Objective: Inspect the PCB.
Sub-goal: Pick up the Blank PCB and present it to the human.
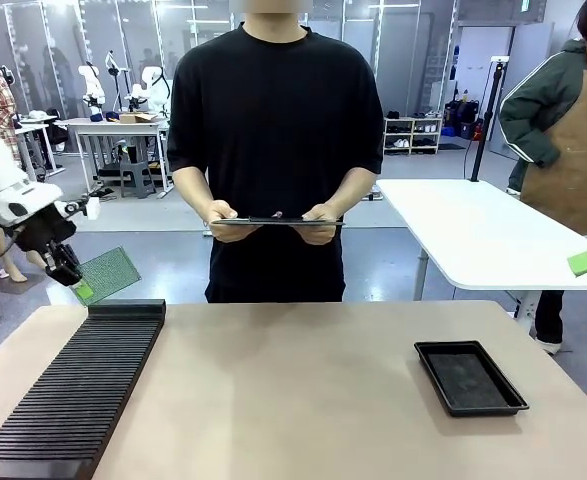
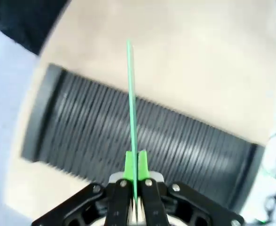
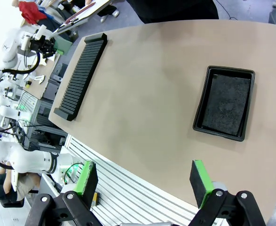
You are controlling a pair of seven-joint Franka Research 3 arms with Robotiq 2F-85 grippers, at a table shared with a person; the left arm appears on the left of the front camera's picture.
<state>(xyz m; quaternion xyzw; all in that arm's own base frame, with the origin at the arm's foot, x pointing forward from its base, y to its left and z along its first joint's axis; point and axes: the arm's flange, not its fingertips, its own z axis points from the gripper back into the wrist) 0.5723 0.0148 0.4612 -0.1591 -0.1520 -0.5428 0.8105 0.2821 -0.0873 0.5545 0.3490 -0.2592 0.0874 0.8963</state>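
Green speckled PCB [image 1: 111,269], thin, flat, rectangular, tilted.

A surface [image 1: 303,420] is stretching across the foreground; a slotted rack [image 1: 78,385] is lying on its left side, running from the near edge toward the far left corner; a tray [image 1: 470,377] is lying on its right side, well apart from the rack; a person [image 1: 273,120] is standing behind the far edge, at the middle, holding a clipboard [image 1: 273,221] flat in both hands; the left pincer [image 1: 73,280] is hanging above the rack, clamping the PCB [image 1: 108,272] by one edge; the right pincer [image 3: 143,178] is hovering over the surface's edge, fingers spread apart, with the tray ahead of it; a second surface [image 1: 473,230] is standing behind, to the right.
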